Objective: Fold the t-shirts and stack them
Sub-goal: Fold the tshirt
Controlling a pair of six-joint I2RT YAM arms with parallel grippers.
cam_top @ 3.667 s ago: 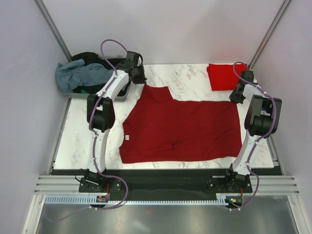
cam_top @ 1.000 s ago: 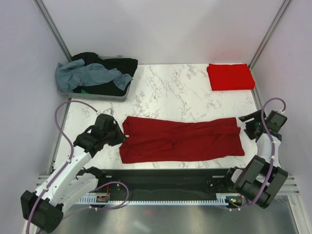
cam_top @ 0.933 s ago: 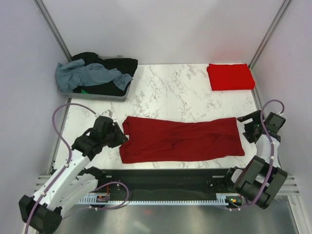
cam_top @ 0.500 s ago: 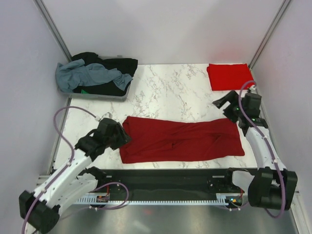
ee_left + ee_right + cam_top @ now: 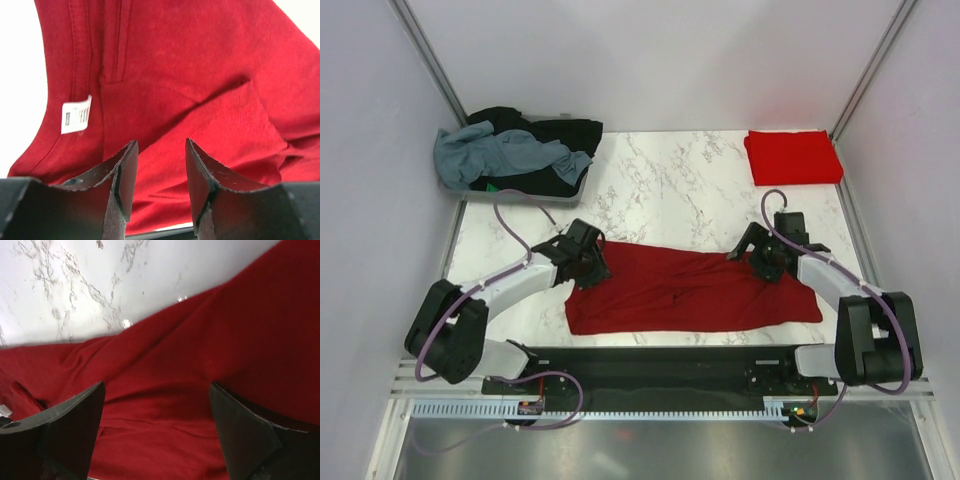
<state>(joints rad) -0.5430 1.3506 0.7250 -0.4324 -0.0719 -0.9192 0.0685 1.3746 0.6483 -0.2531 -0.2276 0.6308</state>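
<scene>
A dark maroon-red t-shirt point(image 5: 690, 290) lies folded lengthwise into a long band near the table's front edge. My left gripper point(image 5: 591, 262) hovers over its left, collar end, open with nothing between the fingers. In the left wrist view the gripper point(image 5: 161, 145) sits just above the cloth point(image 5: 200, 75), near the white neck label point(image 5: 76, 115). My right gripper point(image 5: 749, 250) is over the band's upper right edge. Its jaws point(image 5: 156, 387) stand wide open above the red cloth point(image 5: 165, 390). A brighter red t-shirt point(image 5: 792, 157) lies folded to a rectangle at the back right.
A grey tray point(image 5: 515, 199) at the back left holds a heap of grey-blue point(image 5: 490, 150), black point(image 5: 565, 135) and green tees. White marble table point(image 5: 680, 190) shows between the band and the back wall. Frame posts rise at both back corners.
Both arms have swung inward from the band's outer ends and now sit over the shirt. The left gripper has opened wider. Earlier the shirt lay spread flat; it is now a folded band.
</scene>
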